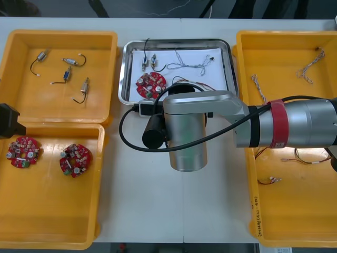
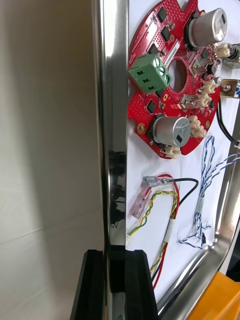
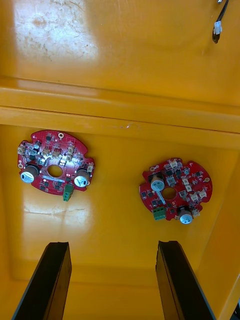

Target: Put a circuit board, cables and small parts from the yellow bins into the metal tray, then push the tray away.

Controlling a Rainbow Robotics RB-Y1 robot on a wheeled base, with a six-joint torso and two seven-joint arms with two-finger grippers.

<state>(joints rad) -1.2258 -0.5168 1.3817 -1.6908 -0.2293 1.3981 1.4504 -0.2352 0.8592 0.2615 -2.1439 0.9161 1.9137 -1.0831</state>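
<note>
The metal tray (image 1: 127, 74) stands at the back middle, white inside. In it lie a round red circuit board (image 1: 151, 85), two small metal parts (image 1: 148, 61) and a blue and white cable (image 1: 189, 64). My right arm (image 1: 195, 121) reaches over the tray's near edge. In the right wrist view my right gripper (image 2: 116, 282) is shut on the tray's rim (image 2: 112, 125), one finger on each side. Just inside the rim lie the circuit board (image 2: 172, 75) and a red and yellow cable (image 2: 160, 200). My left gripper (image 3: 112, 280) hangs open above two circuit boards (image 3: 55, 167) in the near left bin.
The far left bin (image 1: 21, 89) holds several small metal parts with black leads. The right bins (image 1: 316, 221) hold loose cables. The near left bin (image 1: 47, 216) holds two boards. Bare table (image 1: 158, 211) lies in front of the tray.
</note>
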